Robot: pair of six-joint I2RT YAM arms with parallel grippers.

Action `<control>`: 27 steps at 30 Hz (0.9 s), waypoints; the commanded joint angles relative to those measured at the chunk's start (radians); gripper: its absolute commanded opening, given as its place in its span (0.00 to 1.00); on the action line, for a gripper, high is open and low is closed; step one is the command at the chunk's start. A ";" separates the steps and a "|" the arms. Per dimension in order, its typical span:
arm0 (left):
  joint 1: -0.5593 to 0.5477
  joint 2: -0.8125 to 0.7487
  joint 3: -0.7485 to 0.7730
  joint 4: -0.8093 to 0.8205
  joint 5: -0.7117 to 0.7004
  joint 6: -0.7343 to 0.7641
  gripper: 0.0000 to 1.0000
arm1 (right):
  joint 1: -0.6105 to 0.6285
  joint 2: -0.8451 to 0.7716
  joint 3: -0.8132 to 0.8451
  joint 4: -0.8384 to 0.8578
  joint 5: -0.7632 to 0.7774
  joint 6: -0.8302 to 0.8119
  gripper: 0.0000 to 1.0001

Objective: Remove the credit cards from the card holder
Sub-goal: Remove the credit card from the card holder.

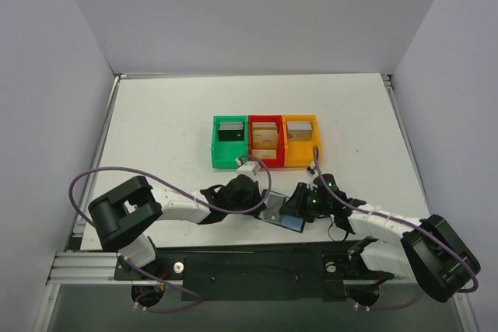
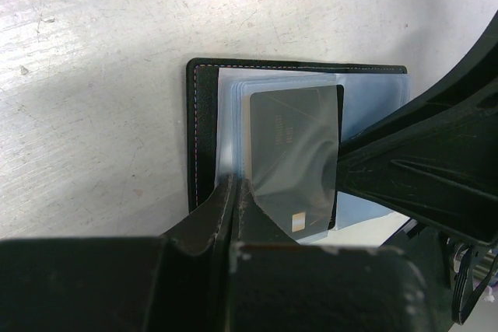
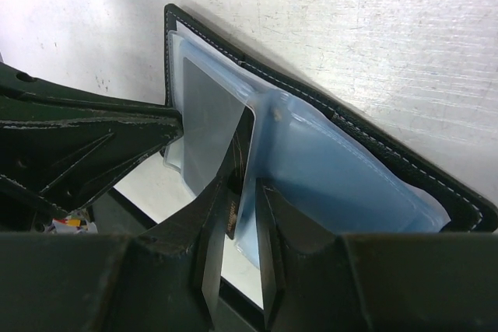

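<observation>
The card holder lies open near the table's front edge, between my two grippers. It has a black stitched border and clear blue-grey sleeves. One dark credit card with a gold chip sits in a lifted sleeve. My left gripper is shut on the sleeve edges by the holder's left edge. My right gripper comes in from the other side. Its jaws stand a narrow gap apart, with the credit card's edge and a sleeve flap between them.
Green, red and orange bins stand in a row just behind the holder, each with something flat inside. The right gripper's finger crosses the left wrist view. White walls enclose the table.
</observation>
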 commanded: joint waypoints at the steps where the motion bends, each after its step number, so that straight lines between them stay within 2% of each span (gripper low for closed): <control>1: -0.026 0.057 -0.004 -0.098 0.021 0.002 0.00 | -0.002 0.043 0.020 -0.017 0.009 -0.023 0.17; 9: -0.026 0.041 -0.019 -0.102 0.012 -0.007 0.00 | -0.004 0.027 0.011 -0.064 0.032 -0.029 0.04; 15: -0.025 0.046 -0.023 -0.124 -0.005 -0.022 0.00 | -0.004 -0.042 0.014 -0.147 0.062 -0.055 0.03; 27: -0.016 0.044 -0.035 -0.133 -0.012 -0.042 0.00 | -0.008 -0.103 0.008 -0.210 0.078 -0.069 0.02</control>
